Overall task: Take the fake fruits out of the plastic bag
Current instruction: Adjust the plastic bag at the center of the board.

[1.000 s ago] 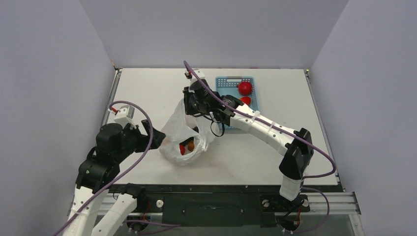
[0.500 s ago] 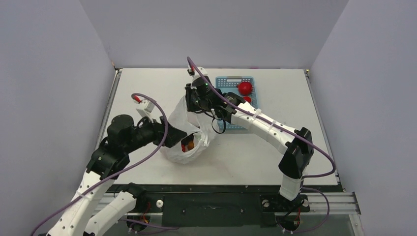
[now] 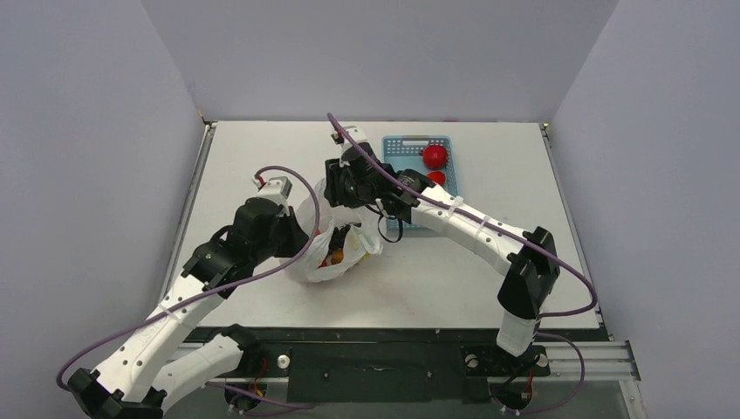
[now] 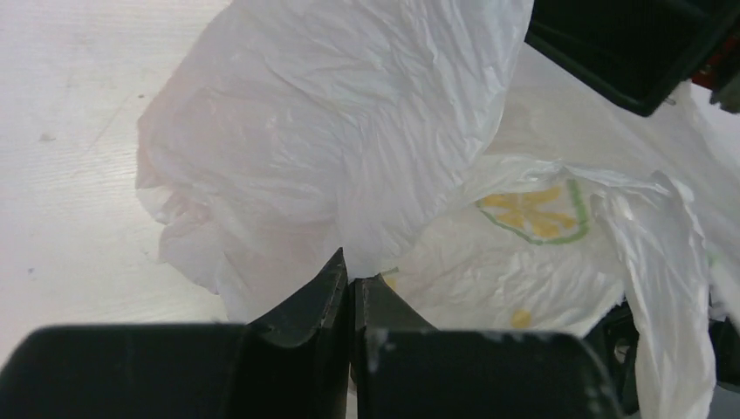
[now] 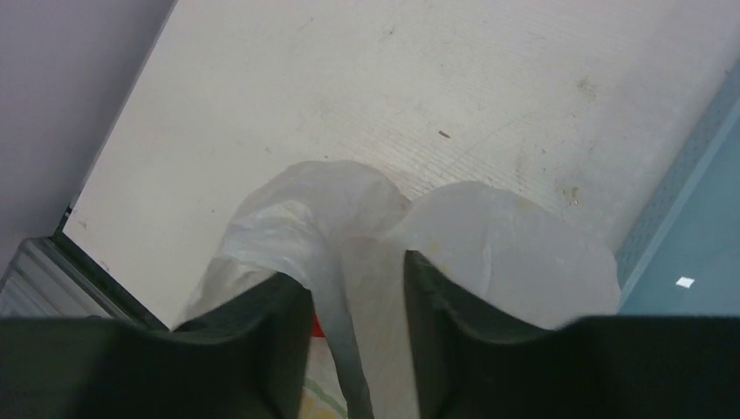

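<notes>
The plastic bag (image 3: pixel 345 244) lies crumpled at mid-table, white with a yellow citrus mark (image 4: pixel 532 209). Through its mouth a few fake fruits (image 3: pixel 332 258) show as an orange and a red patch; a red sliver (image 5: pixel 316 327) also peeks out in the right wrist view. My left gripper (image 3: pixel 302 237) is at the bag's left edge, its jaws shut (image 4: pixel 351 278) with the tips pinching the film. Above the bag's top my right gripper (image 3: pixel 343 190) stands open (image 5: pixel 352 271), a strand of the bag hanging loose between its fingers.
A blue basket (image 3: pixel 403 145) stands behind and to the right of the bag, holding a round red apple (image 3: pixel 435 155) and another red fruit (image 3: pixel 435 178). The right arm reaches across the basket's front. Grey walls close in the table on three sides.
My left arm swung right to the bag and its jaws closed on the bag's left edge. My right gripper, earlier shut on the bag's top, has opened.
</notes>
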You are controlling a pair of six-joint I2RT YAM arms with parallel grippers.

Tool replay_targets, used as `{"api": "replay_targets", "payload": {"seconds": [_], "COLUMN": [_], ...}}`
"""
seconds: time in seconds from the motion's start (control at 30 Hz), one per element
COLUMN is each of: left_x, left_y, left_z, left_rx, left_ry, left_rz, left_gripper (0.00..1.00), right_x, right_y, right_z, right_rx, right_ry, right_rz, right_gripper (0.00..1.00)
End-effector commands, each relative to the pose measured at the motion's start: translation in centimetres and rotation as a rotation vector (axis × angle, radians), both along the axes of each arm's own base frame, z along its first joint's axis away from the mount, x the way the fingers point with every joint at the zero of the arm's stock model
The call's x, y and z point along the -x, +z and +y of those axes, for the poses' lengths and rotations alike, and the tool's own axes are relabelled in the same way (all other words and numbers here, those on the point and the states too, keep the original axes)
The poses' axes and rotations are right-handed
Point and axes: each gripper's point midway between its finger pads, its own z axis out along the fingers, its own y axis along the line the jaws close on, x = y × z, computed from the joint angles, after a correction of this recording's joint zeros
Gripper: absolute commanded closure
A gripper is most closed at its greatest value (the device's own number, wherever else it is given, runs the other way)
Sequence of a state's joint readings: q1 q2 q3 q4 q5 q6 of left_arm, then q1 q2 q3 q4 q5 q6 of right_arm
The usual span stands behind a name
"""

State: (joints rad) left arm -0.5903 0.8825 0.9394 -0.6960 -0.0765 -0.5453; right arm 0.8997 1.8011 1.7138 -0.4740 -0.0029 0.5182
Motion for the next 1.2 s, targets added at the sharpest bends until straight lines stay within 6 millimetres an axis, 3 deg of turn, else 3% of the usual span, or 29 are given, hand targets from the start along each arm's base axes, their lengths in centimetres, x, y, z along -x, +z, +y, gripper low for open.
{"api": "replay_targets", "payload": {"seconds": [0.0,0.1,0.2,0.23,0.27,0.4,0.57,0.73,0.83,1.0,1.17], "left_x": [-0.3,0.5,1.2,1.1,1.5,1.6,1.6,2.6,3.8,5.0,5.4], "left_y": [1.4,1.1,2.3,2.1,2.7,3.6,4.0,2.5,0.4,0.9,2.1], "left_z": [2.6,2.1,1.4,1.1,1.0,1.5,2.6,2.6,2.4,0.6,0.5], "left_rx": [-0.023,0.037,0.144,0.166,0.199,0.286,0.333,0.283,0.232,0.294,0.313], "left_ry": [0.112,0.074,0.040,0.032,0.020,0.064,0.119,0.092,0.064,-0.031,-0.051], "left_rz": [-0.099,-0.134,-0.208,-0.227,-0.252,-0.323,-0.384,-0.295,-0.171,-0.122,-0.149], "left_gripper": [1.00,1.00,1.00,1.00,1.00,1.00,1.00,1.00,1.00,1.00,1.00], "right_x": [1.0,2.0,3.6,4.0,4.3,4.4,5.5,6.8,7.4,8.9,12.0], "right_y": [1.7,1.1,0.3,0.4,-0.7,-2.5,-8.1,-11.4,-10.0,-3.9,0.4], "right_z": [-3.4,-5.4,-7.4,-7.9,-8.5,-12.2,-16.1,-17.5,-17.2,-15.3,-13.5], "right_rx": [0.082,0.140,0.211,0.222,0.262,0.400,0.484,0.450,0.432,0.301,0.109], "right_ry": [-0.020,-0.015,-0.019,-0.020,-0.033,-0.228,-0.353,-0.348,-0.277,-0.142,-0.015], "right_rz": [-0.109,-0.138,-0.176,-0.192,-0.196,-0.282,-0.298,-0.295,-0.300,-0.319,-0.311], "right_gripper": [0.52,0.38,0.21,0.19,0.17,0.14,0.14,0.14,0.14,0.13,0.13]}}
